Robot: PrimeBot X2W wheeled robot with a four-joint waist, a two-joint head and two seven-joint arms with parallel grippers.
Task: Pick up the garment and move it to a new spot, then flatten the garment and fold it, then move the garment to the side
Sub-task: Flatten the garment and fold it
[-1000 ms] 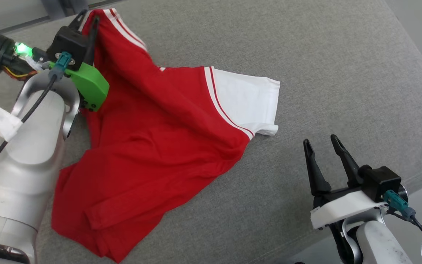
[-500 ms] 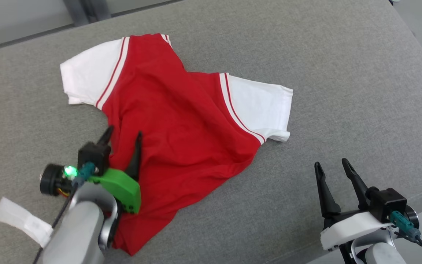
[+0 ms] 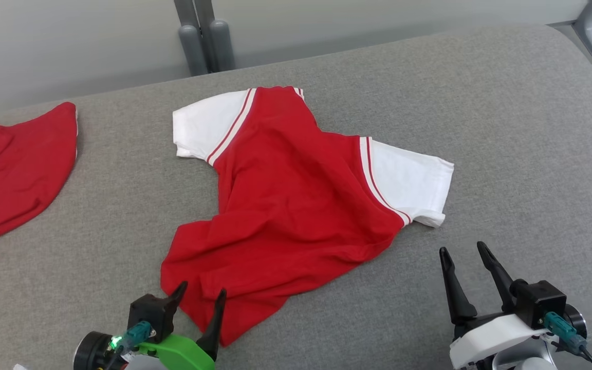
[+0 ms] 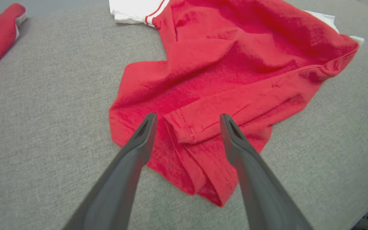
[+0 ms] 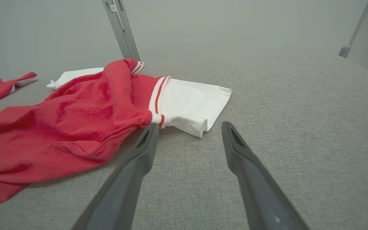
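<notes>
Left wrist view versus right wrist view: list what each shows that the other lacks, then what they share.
Left wrist view: the open left end effector straddling a doubled-over hem, stitching visible. Right wrist view: the open right end effector above the gray surface beside the white sleeve, with a metal post and wall behind. Both: the red shirt, a second red garment off to the left, and that gray surface.

Second red garment [image 3: 13, 169] cropped by left edge, left fingers [image 3: 215, 321] with mount cropped at bottom edge
</notes>
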